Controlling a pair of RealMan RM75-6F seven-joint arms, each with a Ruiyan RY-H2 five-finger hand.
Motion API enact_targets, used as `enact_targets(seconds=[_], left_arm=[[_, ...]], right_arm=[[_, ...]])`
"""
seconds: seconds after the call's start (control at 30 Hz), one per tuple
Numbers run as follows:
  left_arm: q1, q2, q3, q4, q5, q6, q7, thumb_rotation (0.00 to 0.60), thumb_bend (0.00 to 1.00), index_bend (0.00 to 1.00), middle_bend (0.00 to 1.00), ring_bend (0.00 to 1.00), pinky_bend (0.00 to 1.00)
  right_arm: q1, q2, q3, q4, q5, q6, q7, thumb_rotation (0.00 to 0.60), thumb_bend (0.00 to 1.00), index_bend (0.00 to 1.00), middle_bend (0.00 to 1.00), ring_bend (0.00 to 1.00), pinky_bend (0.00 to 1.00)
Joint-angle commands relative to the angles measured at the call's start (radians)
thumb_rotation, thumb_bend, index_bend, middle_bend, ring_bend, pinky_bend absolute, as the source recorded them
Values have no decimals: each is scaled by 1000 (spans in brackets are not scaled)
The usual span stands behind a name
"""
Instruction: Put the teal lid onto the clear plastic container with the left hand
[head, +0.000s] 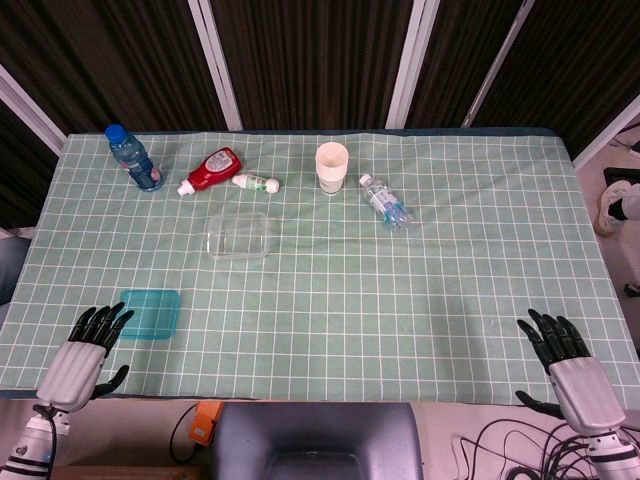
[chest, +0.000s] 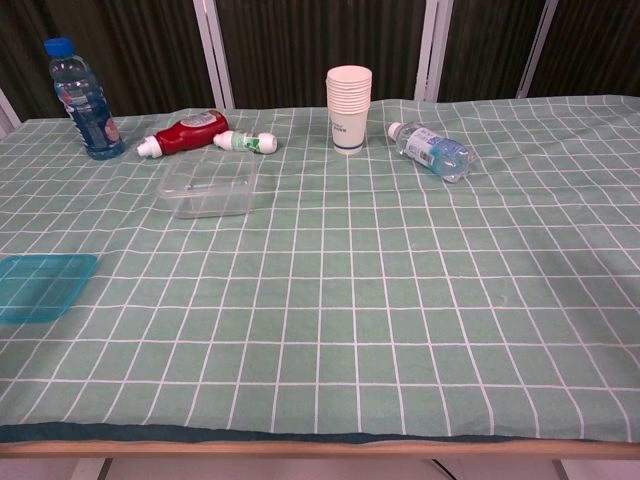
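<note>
Green checked cloth covers the table. Nearest, the left hand hovers over the front edge, fingers spread, holding nothing. The teal lid lies flat just beyond its fingertips, slightly rightward. Farther on sits the clear plastic container, uncovered, with open cloth between; the bottles are beyond.

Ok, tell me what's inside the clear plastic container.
Nothing shows inside the clear plastic container: through its walls only the checked tablecloth is visible, in both views. The teal lid lies apart, nearer the left hand. Nothing covers the container.
</note>
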Motion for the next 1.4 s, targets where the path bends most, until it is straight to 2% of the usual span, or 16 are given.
enact_targets(seconds=[0.03, 0.13, 0.27, 0.43, 0.67, 0.97, 1.27, 1.4], left_arm=[[-11, -3, -2, 4, -2, -15, -22, 600, 318, 0, 0, 0, 0], [-45, -25, -1, 49, 43, -36, -95, 600, 320, 0, 0, 0, 0], [-154, -64, 1, 169, 128, -125, -267, 600, 296, 0, 0, 0, 0], [-284, -110, -21, 289, 130, -269, -395, 600, 255, 0, 0, 0, 0], [-398, -177, 18, 504, 185, -341, -615, 600, 232, 0, 0, 0, 0], [-435, -230, 94, 653, 202, -358, -818, 600, 232, 0, 0, 0, 0], [-439, -302, 126, 789, 179, -373, -880, 600, 230, 0, 0, 0, 0], [-444, -307, 137, 811, 171, -383, -886, 600, 229, 0, 0, 0, 0]], right_arm=[[1, -1, -1, 0, 1, -5, 1, 600, 132, 0, 0, 0, 0], [6, -3, 4, 3, 11, -17, 2, 600, 133, 0, 0, 0, 0], [25, -7, 19, 0, 44, -53, 4, 600, 133, 0, 0, 0, 0], [40, -25, 40, -9, 87, -88, -35, 600, 132, 0, 0, 0, 0], [51, -46, 47, -15, 111, -114, -84, 600, 132, 0, 0, 0, 0], [55, -57, 47, -22, 124, -126, -112, 600, 132, 0, 0, 0, 0], [58, -58, 45, -21, 125, -128, -115, 600, 133, 0, 0, 0, 0], [59, -60, 44, -21, 128, -129, -121, 600, 133, 0, 0, 0, 0]])
